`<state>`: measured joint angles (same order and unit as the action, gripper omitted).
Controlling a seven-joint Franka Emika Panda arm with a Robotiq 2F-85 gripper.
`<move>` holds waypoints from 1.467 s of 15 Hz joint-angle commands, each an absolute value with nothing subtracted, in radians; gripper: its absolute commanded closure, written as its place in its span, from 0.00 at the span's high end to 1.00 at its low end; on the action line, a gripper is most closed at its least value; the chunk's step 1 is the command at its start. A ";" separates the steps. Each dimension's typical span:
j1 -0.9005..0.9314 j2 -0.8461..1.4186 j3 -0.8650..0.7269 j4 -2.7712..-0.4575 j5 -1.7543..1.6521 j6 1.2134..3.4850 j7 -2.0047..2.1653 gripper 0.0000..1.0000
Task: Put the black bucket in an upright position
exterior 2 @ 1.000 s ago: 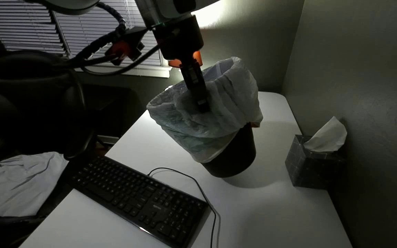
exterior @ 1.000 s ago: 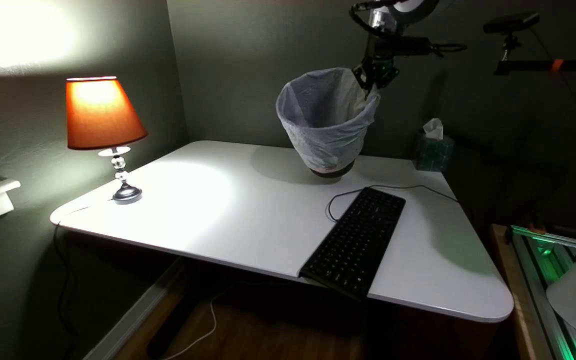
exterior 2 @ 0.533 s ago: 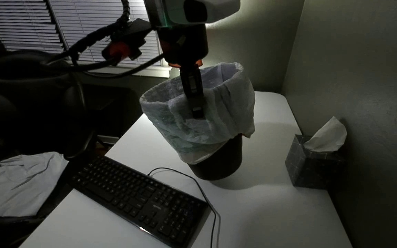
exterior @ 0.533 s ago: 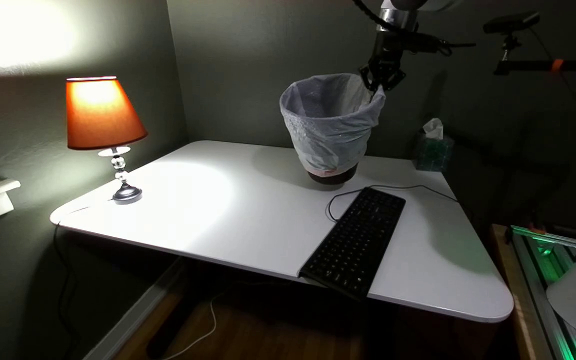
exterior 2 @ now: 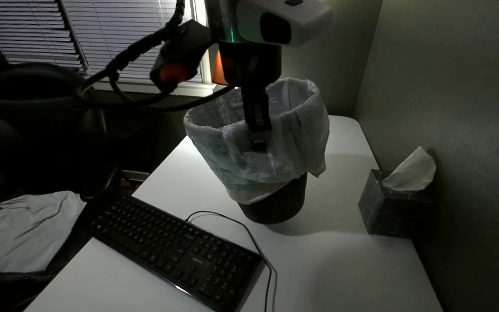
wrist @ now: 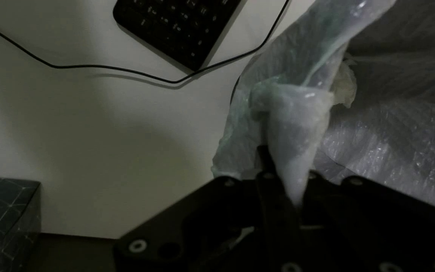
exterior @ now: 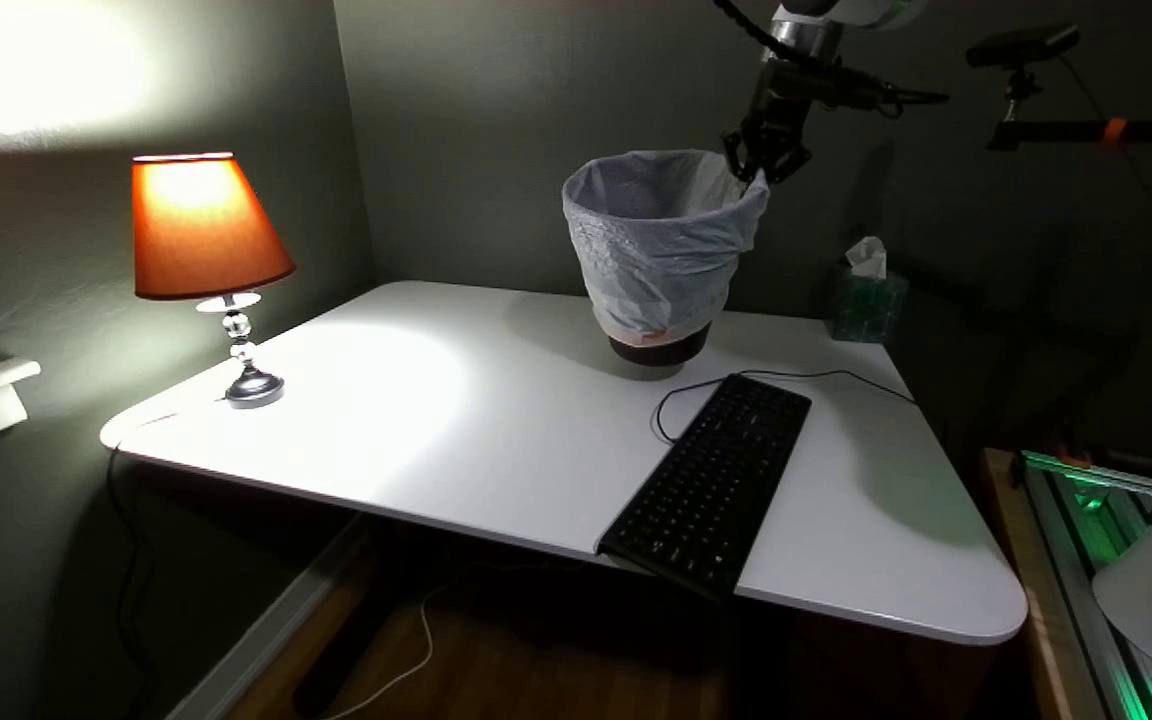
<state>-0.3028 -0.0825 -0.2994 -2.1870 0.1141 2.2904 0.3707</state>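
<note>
The black bucket stands nearly upright, slightly tilted, over the back of the white table. Its white plastic bag liner point(exterior: 661, 265) covers most of it in both exterior views. The dark lower body point(exterior 2: 277, 206) shows below the bag. Its base is at or just above the tabletop; I cannot tell if it touches. My gripper point(exterior: 751, 178) is shut on the bucket's bagged rim, on the side toward the tissue box, pointing down; the gripper also shows in an exterior view point(exterior 2: 258, 145). In the wrist view the folded bag point(wrist: 296, 128) runs between the fingers, and one fingertip is hidden behind it.
A black keyboard point(exterior: 711, 480) with a cable point(exterior 2: 249, 236) lies near the bucket on the white table point(exterior: 496, 440). A tissue box point(exterior 2: 390, 208) stands by the back wall. A lit orange lamp point(exterior: 206, 230) stands at the table's far end.
The bucket has swung from a stronger tilt to nearly upright, its rim now more level. My gripper has turned more vertical and stays on the rim. The last half second shows only a small shift.
</note>
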 commanded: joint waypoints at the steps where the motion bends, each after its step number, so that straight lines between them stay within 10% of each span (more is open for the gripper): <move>1: -0.314 -0.033 -0.319 -2.119 0.197 2.232 0.311 0.01; 22: -0.369 0.105 -0.329 -2.044 0.344 2.216 0.064 0.01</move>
<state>-0.3568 0.0894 -0.3261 -2.0672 0.2814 2.2300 0.1301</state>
